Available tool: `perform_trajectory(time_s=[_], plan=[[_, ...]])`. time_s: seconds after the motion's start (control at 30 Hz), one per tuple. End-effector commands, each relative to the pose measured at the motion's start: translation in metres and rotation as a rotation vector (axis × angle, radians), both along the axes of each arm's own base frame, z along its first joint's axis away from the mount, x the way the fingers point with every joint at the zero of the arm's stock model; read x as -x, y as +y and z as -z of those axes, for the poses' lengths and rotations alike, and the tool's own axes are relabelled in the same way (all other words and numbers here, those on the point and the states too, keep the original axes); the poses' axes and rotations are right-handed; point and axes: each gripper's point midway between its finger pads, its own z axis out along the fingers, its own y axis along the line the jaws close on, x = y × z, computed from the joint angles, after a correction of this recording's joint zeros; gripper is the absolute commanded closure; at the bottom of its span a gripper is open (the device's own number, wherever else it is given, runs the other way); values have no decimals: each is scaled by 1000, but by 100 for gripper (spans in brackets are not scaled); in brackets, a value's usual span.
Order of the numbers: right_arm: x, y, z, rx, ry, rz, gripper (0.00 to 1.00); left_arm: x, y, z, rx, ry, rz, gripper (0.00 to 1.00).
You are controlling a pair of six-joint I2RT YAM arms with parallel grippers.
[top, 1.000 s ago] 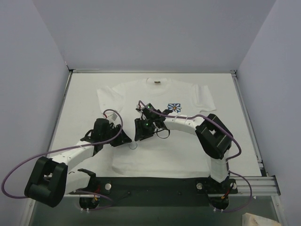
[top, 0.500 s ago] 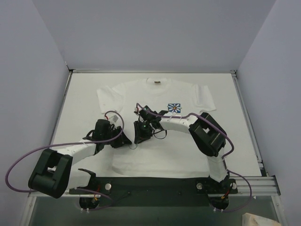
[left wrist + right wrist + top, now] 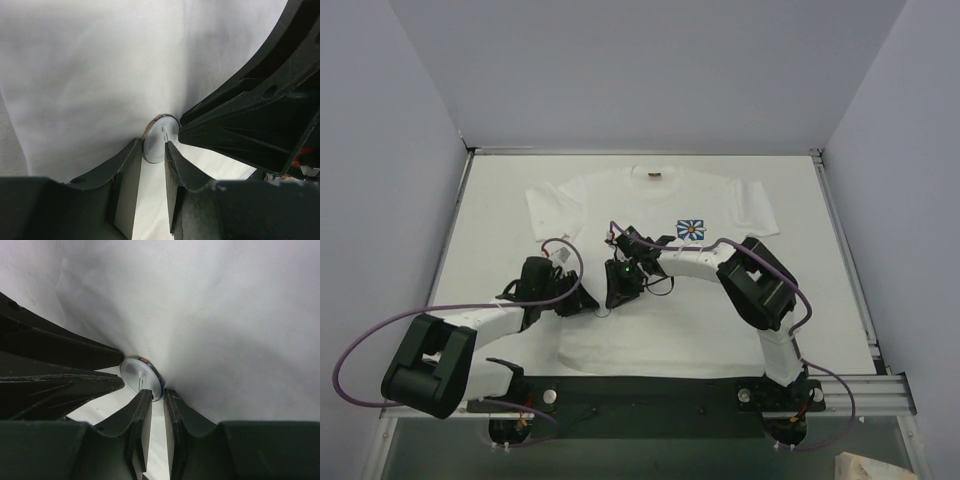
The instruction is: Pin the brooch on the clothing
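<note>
The clothing [image 3: 660,325] is a white T-shirt lying flat on the table, with a blue-and-white flower print [image 3: 691,229] on the chest. The brooch [image 3: 603,311] is a tiny disc near the shirt's left side, where both grippers meet. In the left wrist view the brooch [image 3: 159,131] stands on edge against bunched fabric, and my left gripper [image 3: 153,150] is closing across its lower part. Through the right wrist camera, my right gripper [image 3: 157,394] pinches the rim of the brooch [image 3: 137,374], its jaws nearly together. The left gripper's fingers [image 3: 60,365] reach in from the left.
A dark neck label [image 3: 652,177] marks the shirt's far edge. Bare white table [image 3: 490,230] lies to the left of the shirt. Grey walls close in three sides, and a metal rail [image 3: 840,385] runs along the near edge by the arm bases.
Both grippers have drawn together at the brooch and narrowed their jaws. The right arm has shifted slightly left and toward me. The brooch, lying bare between them before, is still visible from above.
</note>
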Motion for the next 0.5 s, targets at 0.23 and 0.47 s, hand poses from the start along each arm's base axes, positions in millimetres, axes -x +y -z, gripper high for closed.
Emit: perform_trajectory(time_s=[0.23,0.47], plan=[[13,6,21,22,62,-21,89,12,-1,18,22,48,12,67],[11,6,24,24,61,-18,94,13,3,13,-7,57,21,68]])
